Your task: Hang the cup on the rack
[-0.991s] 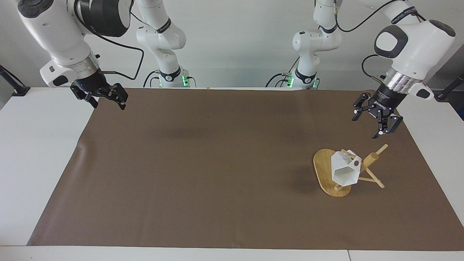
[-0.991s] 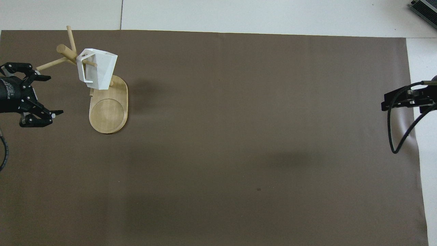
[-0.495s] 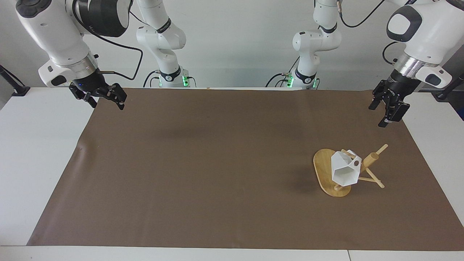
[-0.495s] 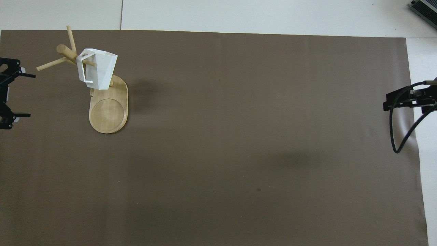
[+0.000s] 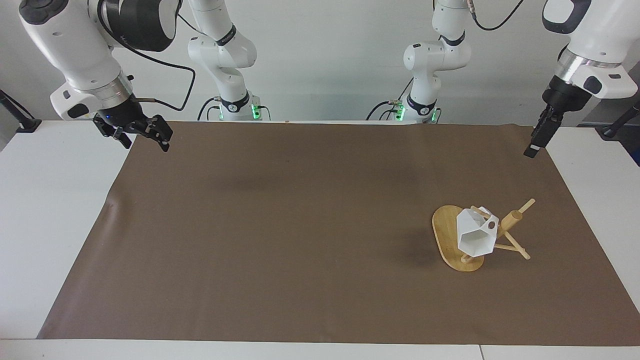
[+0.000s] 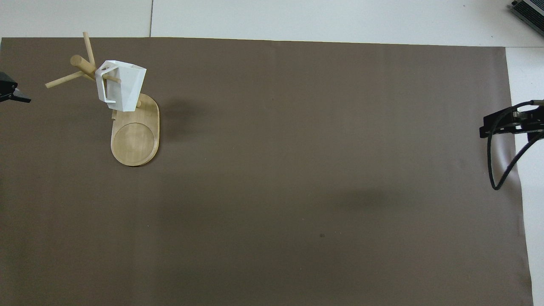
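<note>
Faceted white mug [image 5: 476, 234] hanging by its pierced handle on the bamboo mug tree [image 5: 506, 231]: rigid, light, chippable, best taken by your fingers across the rim; left gripper [image 5: 537, 139] and right gripper [image 5: 142, 132] both open, empty, well apart from the mug tree.

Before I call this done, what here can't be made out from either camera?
- Left end effector: edge-on in the facing view, cut off by the frame edge in the overhead view.
- Rack: its post is partly hidden by the cup in both views.
- Right end effector: mostly cut off at the overhead view's edge.

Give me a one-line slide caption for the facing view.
White cup hangs on the bamboo rack; left hand and right hand are clear, both empty.
</note>
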